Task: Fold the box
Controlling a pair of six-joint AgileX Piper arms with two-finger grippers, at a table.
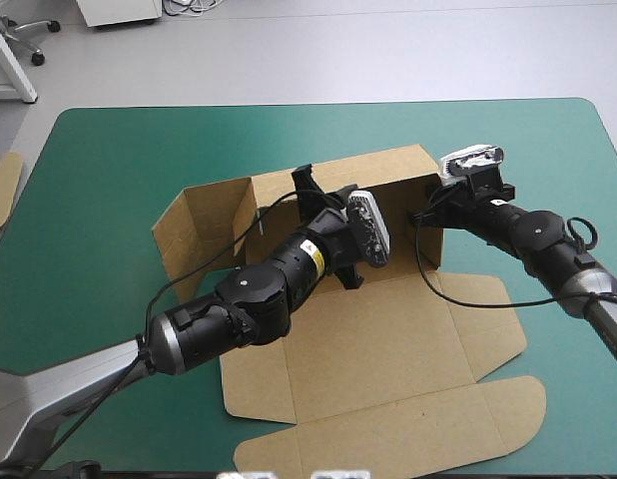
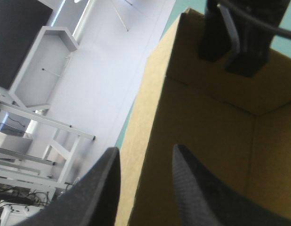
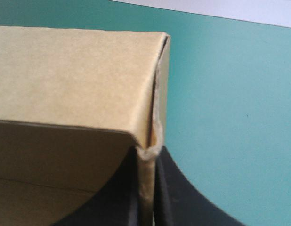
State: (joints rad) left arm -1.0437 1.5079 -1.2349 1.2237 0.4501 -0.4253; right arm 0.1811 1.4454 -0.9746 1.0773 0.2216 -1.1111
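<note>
The brown box (image 1: 388,339) lies in the middle of the teal-green table with its far wall and right wall raised; its lid lies flat toward the front. My left gripper (image 1: 310,190) is at the far wall's upper edge. In the left wrist view its fingers (image 2: 145,153) are open, one on each side of that wall (image 2: 206,122). My right gripper (image 1: 425,215) is at the right far corner, shut on the box. The right wrist view shows the board's corner edge (image 3: 152,117) pinched between its fingers (image 3: 146,153). It also appears at the far corner in the left wrist view (image 2: 235,42).
The box's left side wall (image 1: 194,230) leans outward, half raised. The flat lid and its flaps (image 1: 418,429) reach close to the table's front edge. More brown board (image 1: 1,190) shows at the table's left edge.
</note>
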